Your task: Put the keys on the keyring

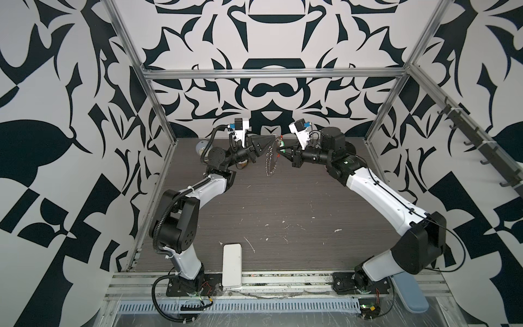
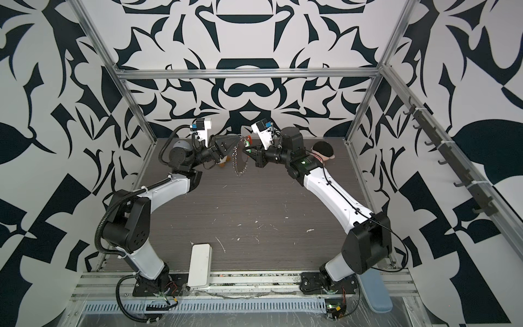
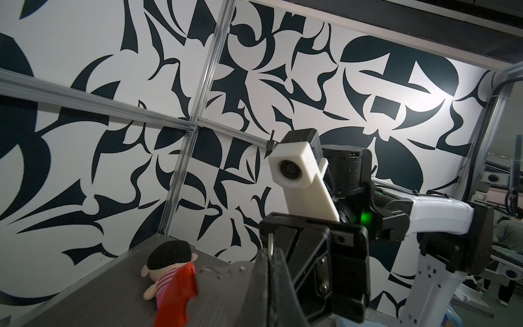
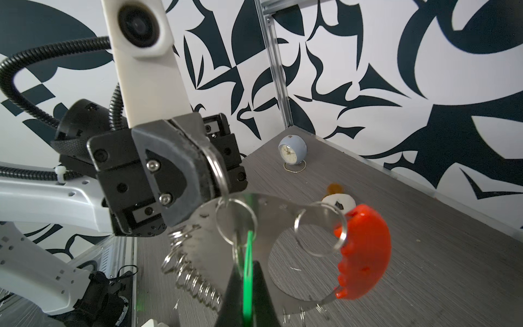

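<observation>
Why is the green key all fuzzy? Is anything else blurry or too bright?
Right wrist view: the key sits right by the lens, so it blurs; the clock behind looks sharp. Left wrist view: the keyring is fuzzy too, and light glares on the wall.

fig.: a robotics laboratory cell. we see a left arm (image 1: 203, 184) and a right arm (image 1: 376, 195), white and black, bolted to a slotted aluminium rail (image 1: 283, 279) at the front of a scuffed grey tabletop (image 1: 283, 203). an aluminium-profile frame (image 1: 271, 74) encloses the bench and carries wall panels (image 1: 42, 70) printed in a black-and-white pattern. we also note a wrist-mounted camera (image 3: 288, 170) and exposed corrugated cable conduit (image 4: 56, 46).
</observation>
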`<state>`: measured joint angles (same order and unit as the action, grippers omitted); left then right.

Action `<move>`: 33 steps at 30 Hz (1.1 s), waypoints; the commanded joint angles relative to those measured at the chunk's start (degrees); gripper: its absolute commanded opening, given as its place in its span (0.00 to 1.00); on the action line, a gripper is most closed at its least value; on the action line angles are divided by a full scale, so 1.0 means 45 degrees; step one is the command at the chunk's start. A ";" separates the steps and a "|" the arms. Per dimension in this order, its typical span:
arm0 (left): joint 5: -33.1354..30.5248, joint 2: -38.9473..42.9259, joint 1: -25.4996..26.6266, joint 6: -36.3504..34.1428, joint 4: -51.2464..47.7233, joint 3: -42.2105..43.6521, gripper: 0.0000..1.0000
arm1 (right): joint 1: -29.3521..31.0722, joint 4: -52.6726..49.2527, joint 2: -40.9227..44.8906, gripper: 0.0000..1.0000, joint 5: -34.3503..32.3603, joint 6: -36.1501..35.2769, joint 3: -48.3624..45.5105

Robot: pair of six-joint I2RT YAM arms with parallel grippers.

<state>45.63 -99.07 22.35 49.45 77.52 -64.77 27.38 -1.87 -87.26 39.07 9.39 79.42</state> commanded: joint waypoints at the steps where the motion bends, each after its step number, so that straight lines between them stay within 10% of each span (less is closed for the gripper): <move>1: -0.0303 0.0079 -0.0103 0.0010 0.0645 -0.0240 0.00 | 0.0362 0.0475 -0.0020 0.00 0.0185 0.0194 0.0046; 22: -0.0300 0.0239 -0.0162 -0.0130 0.0704 0.0170 0.00 | -0.0010 0.0268 0.0747 0.00 -0.0340 -0.0280 -0.0827; 33: -0.0223 0.0488 -0.0163 -0.0491 0.0416 0.0639 0.00 | -0.0336 0.0394 0.2017 0.16 -0.1033 -0.0443 -0.1896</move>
<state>45.84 -99.07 21.87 48.14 76.79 -62.33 26.33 -1.28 -81.45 35.75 8.25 71.44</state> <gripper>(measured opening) 0.045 0.152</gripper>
